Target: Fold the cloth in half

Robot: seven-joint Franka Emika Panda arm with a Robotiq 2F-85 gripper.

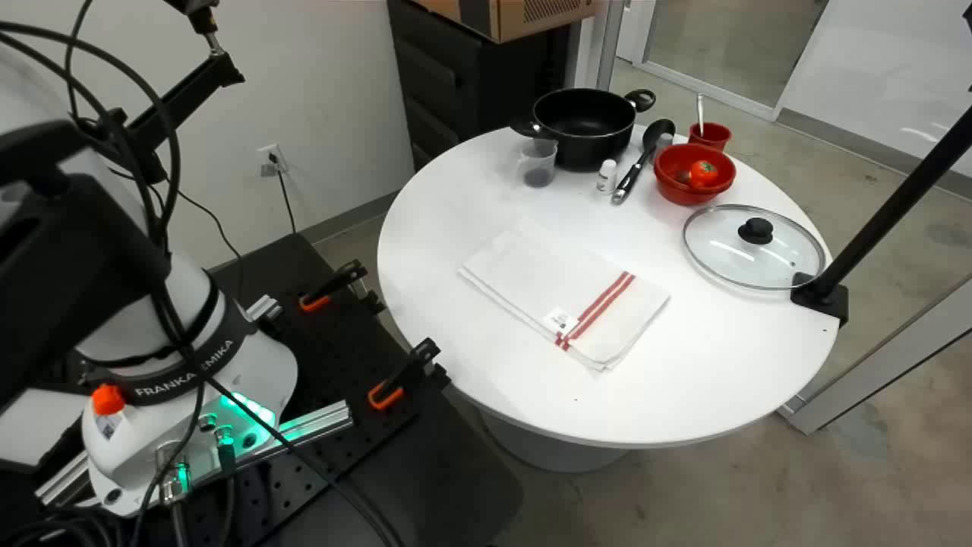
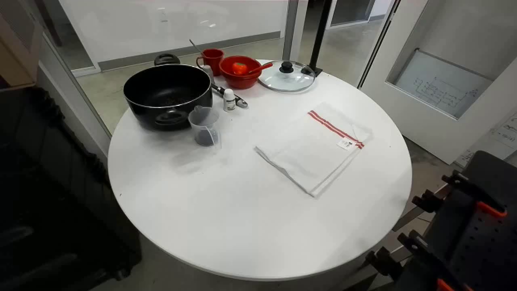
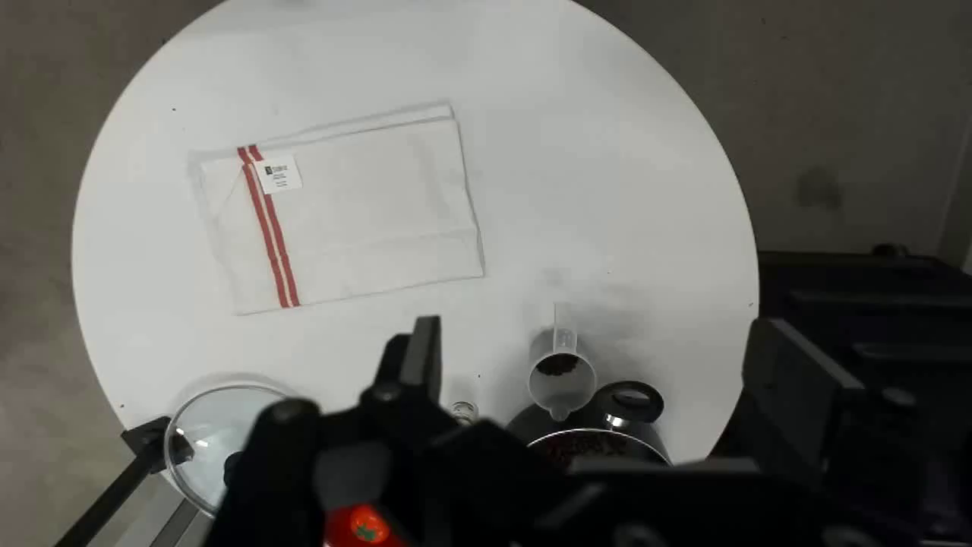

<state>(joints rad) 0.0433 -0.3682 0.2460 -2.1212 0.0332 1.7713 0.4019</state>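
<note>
Inside a round red bowl (image 1: 681,191), an orange-red tomato (image 1: 704,174) is held; the black two-fingered gripper (image 3: 605,342) is spread wide, empty.

White cloth (image 1: 539,273) mid-frame in an exterior view, got skinny red stripes (image 1: 600,310); black pot (image 1: 588,148) up top, super red bowls (image 1: 687,195) upper right.

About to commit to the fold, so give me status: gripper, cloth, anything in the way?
Gripper wide open. Cloth flat on the table, layers showing at its edges. Measuring cup and glass lid nearby, both apart from the cloth.
</note>
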